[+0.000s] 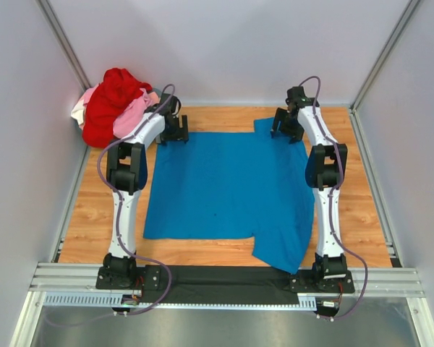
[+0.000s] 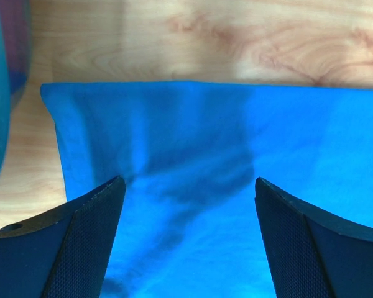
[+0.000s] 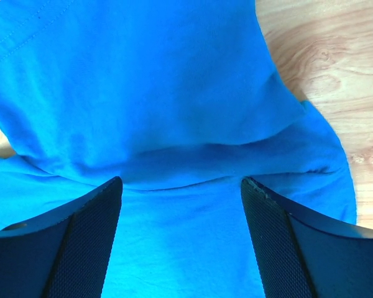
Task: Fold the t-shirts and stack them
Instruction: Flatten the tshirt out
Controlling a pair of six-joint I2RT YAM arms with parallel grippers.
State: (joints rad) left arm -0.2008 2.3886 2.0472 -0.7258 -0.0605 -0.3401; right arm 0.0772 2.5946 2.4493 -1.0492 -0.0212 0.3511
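Left end effector (image 2: pixel 186 186), right end effector (image 3: pixel 181 183) both released; blue t-shirt (image 1: pixel 231 181) lies beneath each.

Whitish t-shirt (image 1: pixel 78 113): only a sliver shows, beyond the blue t-shirt's (image 1: pixel 224 184) far-left corner; the rest lies under the red t-shirt (image 1: pixel 112 97) and the pink t-shirt (image 1: pixel 129 117).
Pink t-shirt: mostly buried, outline unreadable.
Blue t-shirt, overhead: far-left corner covered by the left gripper (image 1: pixel 175 134); right edge partly behind the right arm (image 1: pixel 325 195).
Blue t-shirt, wrist views: cropped by the picture edges; in the right wrist view a folded flap hides the layer beneath.
Blurred shape (image 2: pixel 0 93): teal and reddish, left of the blue t-shirt's corner, too blurred to name.
Left gripper contact with the blue t-shirt: cannot tell.
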